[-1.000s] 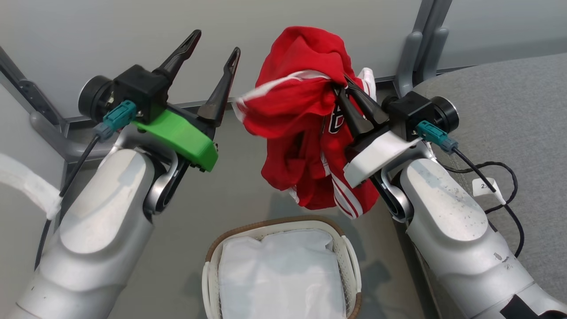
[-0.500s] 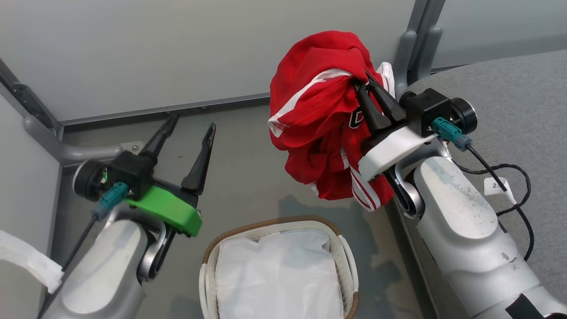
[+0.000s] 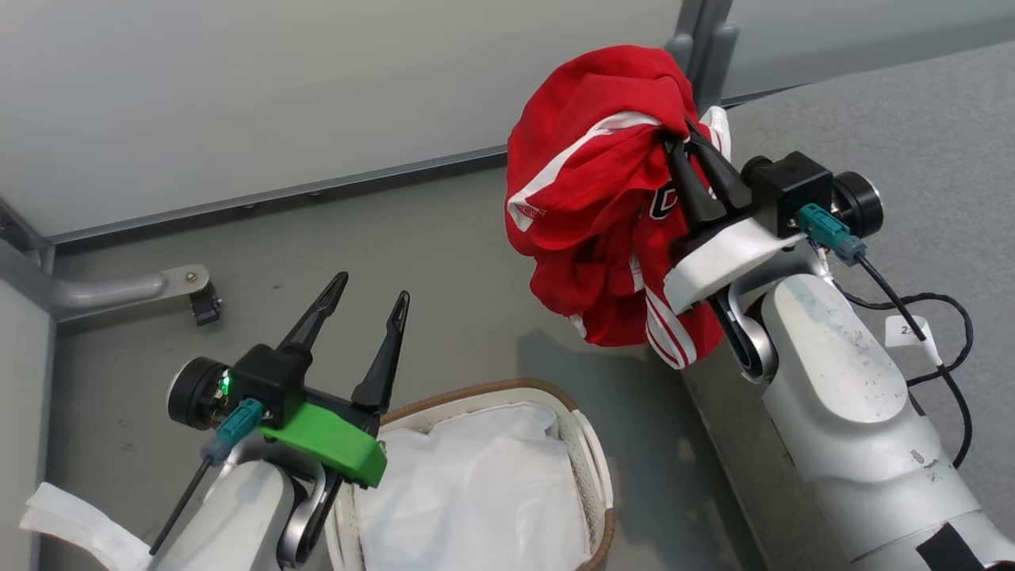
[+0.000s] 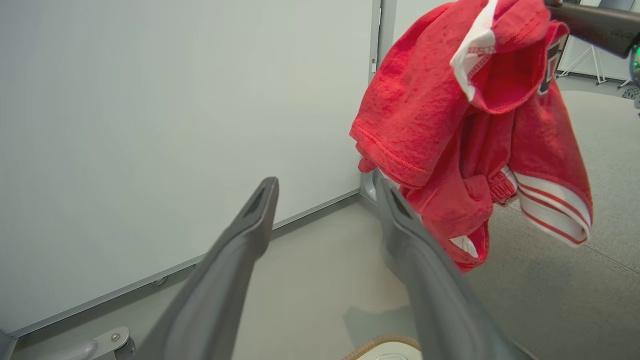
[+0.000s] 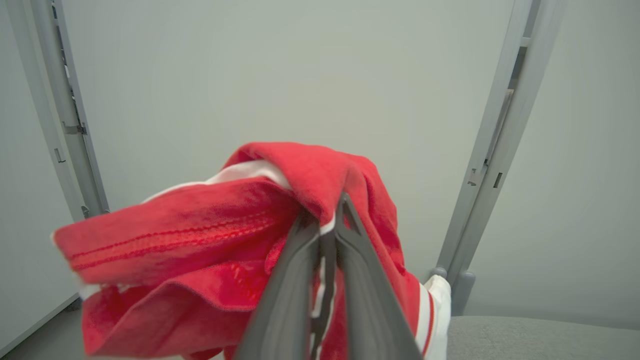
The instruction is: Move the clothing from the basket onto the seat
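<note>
Red jersey [image 3: 595,198] is clamped in the right claw [image 3: 680,136], whose two sides are pressed together on a fold. It is held in the air over the floor [image 3: 444,262], between the basket [image 3: 593,464] and the grey sofa [image 3: 912,119] lying just to its right. It is bunched and hangs down in folds, with white stripes and some dark lettering seen. The left claw [image 3: 373,285] is spread apart and empty beside the basket, so a carry to the right is judged to be needed.
</note>
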Robot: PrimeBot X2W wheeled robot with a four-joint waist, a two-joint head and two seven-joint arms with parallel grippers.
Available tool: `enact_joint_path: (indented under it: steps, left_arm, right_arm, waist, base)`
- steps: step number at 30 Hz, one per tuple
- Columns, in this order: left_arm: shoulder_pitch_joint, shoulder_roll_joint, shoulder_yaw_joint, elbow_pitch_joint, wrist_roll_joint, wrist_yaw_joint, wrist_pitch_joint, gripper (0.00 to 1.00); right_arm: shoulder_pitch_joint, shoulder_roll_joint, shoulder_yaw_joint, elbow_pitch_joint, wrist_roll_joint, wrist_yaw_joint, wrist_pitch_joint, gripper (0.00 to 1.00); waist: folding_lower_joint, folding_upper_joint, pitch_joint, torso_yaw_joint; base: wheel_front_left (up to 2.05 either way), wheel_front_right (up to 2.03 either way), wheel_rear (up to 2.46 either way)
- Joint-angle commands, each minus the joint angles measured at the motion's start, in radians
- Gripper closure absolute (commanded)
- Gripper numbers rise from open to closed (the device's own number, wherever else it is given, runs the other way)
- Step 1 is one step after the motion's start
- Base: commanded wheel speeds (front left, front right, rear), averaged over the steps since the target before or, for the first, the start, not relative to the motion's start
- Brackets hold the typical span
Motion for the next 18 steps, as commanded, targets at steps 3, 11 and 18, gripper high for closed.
enact_joint_path:
  steps: [3,11,18]
  left_arm:
    - [0.024,-0.021,0.024,-0.017,0.032,-0.016,-0.003,0.0]
    - [0.021,-0.056,0.04,-0.019,0.091,-0.043,-0.002,0.0]
    - [-0.013,-0.061,0.006,-0.031,0.131,-0.06,-0.002,0.0]
  right_arm:
    - [-0.016,-0.003,-0.023,-0.015,-0.025,-0.001,-0.001,1.0]
    - [-0.032,-0.003,-0.075,-0.028,-0.057,-0.001,-0.001,1.0]
    - [-0.041,-0.003,-0.114,-0.037,-0.058,-0.001,-0.001,1.0]
  waist:
    - [0.0,-0.0001,0.04,-0.099]
    - [0.0,-0.0001,0.092,-0.271]
    - [0.0,-0.0001,0.142,-0.408]
  base:
    - [0.0,0.0,0.0]
    - [0.0,0.0,0.0]
    - [0.0,0.0,0.0]
